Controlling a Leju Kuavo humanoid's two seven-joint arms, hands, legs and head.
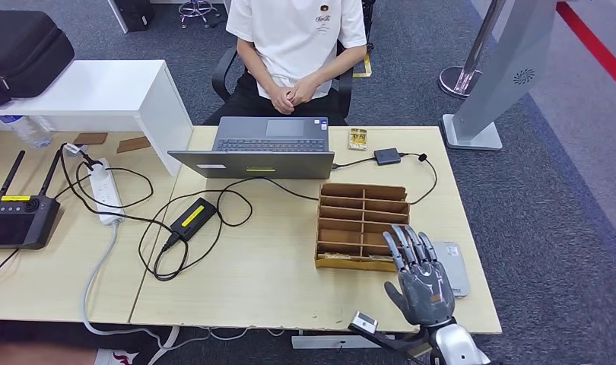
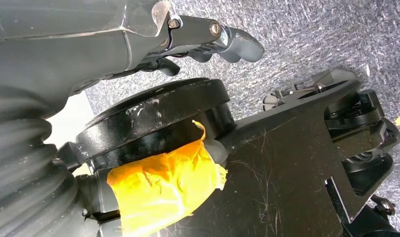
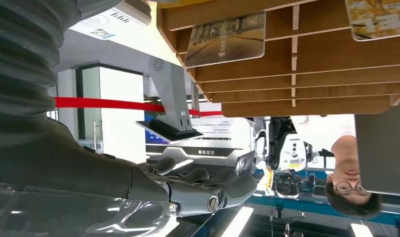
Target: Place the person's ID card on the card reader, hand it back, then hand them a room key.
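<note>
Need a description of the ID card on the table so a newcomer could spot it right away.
Start at the open laptop on the light wooden table in front of the seated person. Just to the right of its keyboard, near the table's far edge, lies the ID card. It is small, flat and yellowish, unlike the black cable adapter beside it, which has a cable.

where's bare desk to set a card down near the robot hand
Bare wood lies in front of the laptop, between the cable loop and the wooden organizer, down to the near edge. It is crowded around the right robot hand: organizer and grey device.
</note>
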